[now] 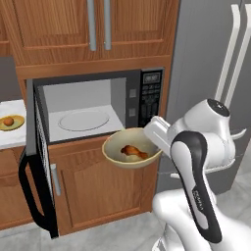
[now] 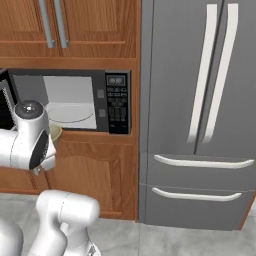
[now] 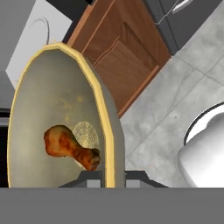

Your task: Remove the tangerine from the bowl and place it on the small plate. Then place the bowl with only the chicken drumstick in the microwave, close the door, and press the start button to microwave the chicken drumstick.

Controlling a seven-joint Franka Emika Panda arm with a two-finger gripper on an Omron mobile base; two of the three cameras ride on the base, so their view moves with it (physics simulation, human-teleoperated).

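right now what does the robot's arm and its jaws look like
The arm is glossy white with rounded shells, a black band along one link and a dark round joint cap. The gripper has small dark grey jaws on a white hand. No cables or markings legible.

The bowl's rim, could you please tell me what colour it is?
Yellow, on an olive-tan bowl; the hand view shows it best.
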